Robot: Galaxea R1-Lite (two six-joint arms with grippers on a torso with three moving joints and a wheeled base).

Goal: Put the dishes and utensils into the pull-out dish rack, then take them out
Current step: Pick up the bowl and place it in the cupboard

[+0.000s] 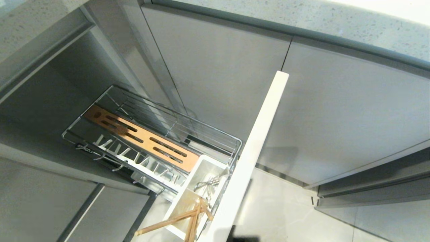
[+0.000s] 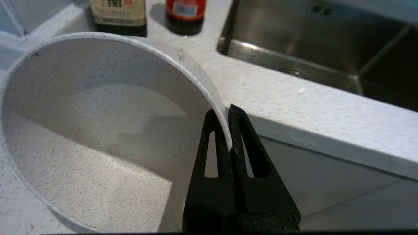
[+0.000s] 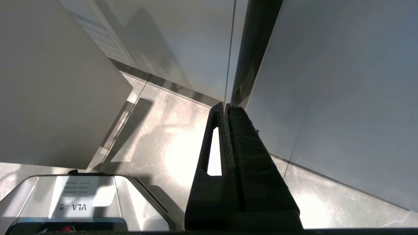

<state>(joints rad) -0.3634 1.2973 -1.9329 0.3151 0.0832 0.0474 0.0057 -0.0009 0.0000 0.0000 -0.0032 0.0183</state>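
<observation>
From the head camera, the pull-out dish rack [image 1: 151, 141] stands drawn out: chrome wire, one orange-brown slotted wooden board [image 1: 141, 138], and one white rectangular tub [image 1: 196, 198] holding wooden chopsticks [image 1: 188, 215] and a metal spoon [image 1: 208, 184]. Neither claw shows here.

At the left wrist, the left claw [image 2: 229, 130] pinches the thin rim of one speckled white round bowl [image 2: 98, 130], tilted just beside it over the speckled bench [image 2: 294, 104]. Beyond lie a steel sink [image 2: 310, 42] and two bottles [image 2: 186, 9].

At the right wrist, the right claw [image 3: 226, 109] is pressed together, empty, above glossy floor tiles [image 3: 163, 140].
</observation>
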